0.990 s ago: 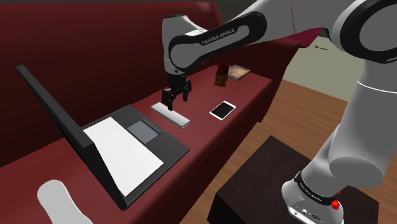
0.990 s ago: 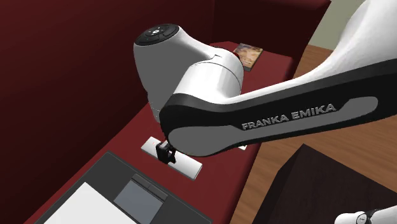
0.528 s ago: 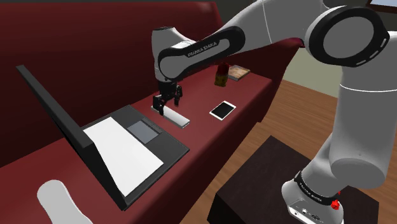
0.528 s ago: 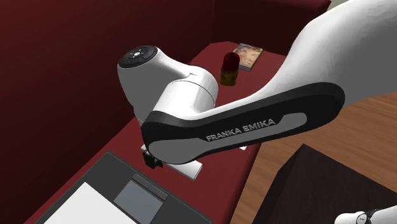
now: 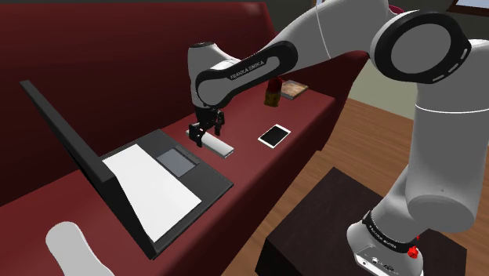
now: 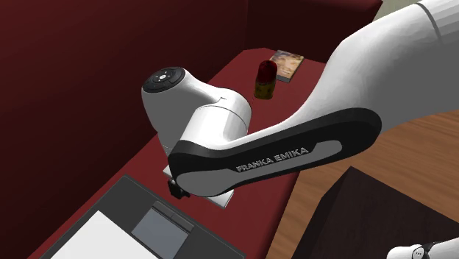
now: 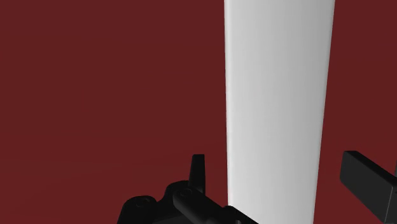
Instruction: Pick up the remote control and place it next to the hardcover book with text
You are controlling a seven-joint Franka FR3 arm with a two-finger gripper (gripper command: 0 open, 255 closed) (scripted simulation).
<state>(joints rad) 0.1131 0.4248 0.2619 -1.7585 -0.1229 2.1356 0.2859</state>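
A dark red cushioned seat [image 5: 258, 165] carries a pale flat remote [image 5: 222, 147] at centre in the shoulder view, with an open laptop [image 5: 168, 176] at 8 o'clock, a white-framed tablet [image 5: 274, 135] at 3 o'clock, and a red-topped jar [image 5: 273, 92] and book [image 5: 293, 88] at 1 o'clock.

Second exterior view, lower centre: you had the forearm [image 6: 272, 151] covering most of the remote [image 6: 221, 199], with one white corner left showing. Bottom edge cut off the laptop [image 6: 118, 210]. Wrist view: both remote ends ran off frame. Shoulder view, upper centre: the book [image 5: 294, 88] cover was too small to read.
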